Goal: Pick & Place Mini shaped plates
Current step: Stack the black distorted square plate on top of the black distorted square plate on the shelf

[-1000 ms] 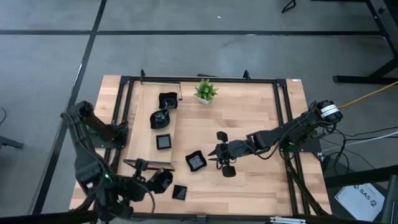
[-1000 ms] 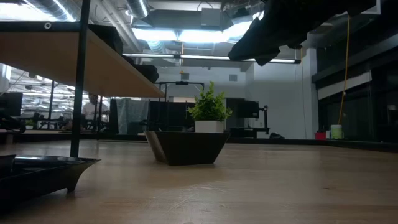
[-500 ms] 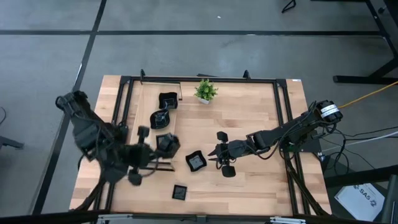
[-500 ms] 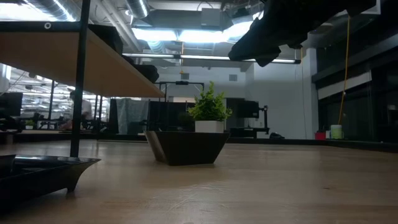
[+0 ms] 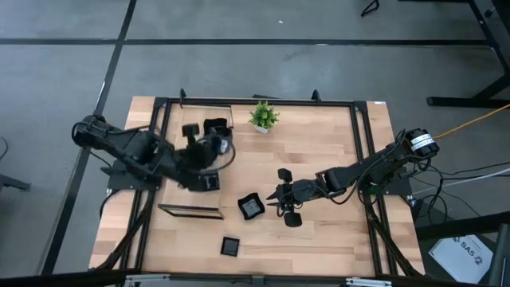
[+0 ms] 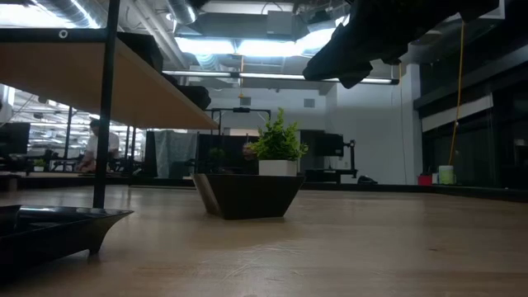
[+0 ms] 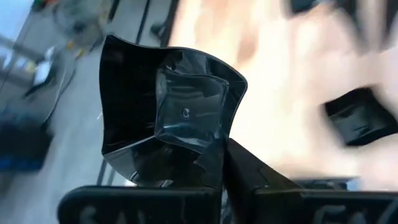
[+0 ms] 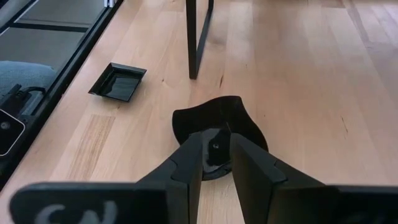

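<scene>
Left gripper (image 5: 209, 148) is clamped tight on the rim of a wavy-rimmed plate (image 7: 171, 115), glossy black with a square well in the middle; the wrist view shows the pinch clearly. Since half a second ago that arm has swung up from the near edge of the table and now hangs over the raised wooden shelf (image 5: 191, 191). Just under it sits a square plate (image 5: 209, 182), and a bit beyond it another dark dish (image 5: 215, 127) at the shelf's far end.

Right gripper (image 8: 214, 163) hasn't budged. Its fingers (image 8: 189, 163) are partly spread, empty, over a rounded black plate (image 8: 217, 127) on the pale wood table (image 5: 319, 135). They're not actually gripping it. Just beside it lies a wavy black plate (image 5: 252, 207), and further off, toward the table's near edge, a flat square plate (image 5: 230, 246).

Way past everything, the small green plant (image 5: 263, 115) in its white pot.

No readable writing on any plates.
</scene>
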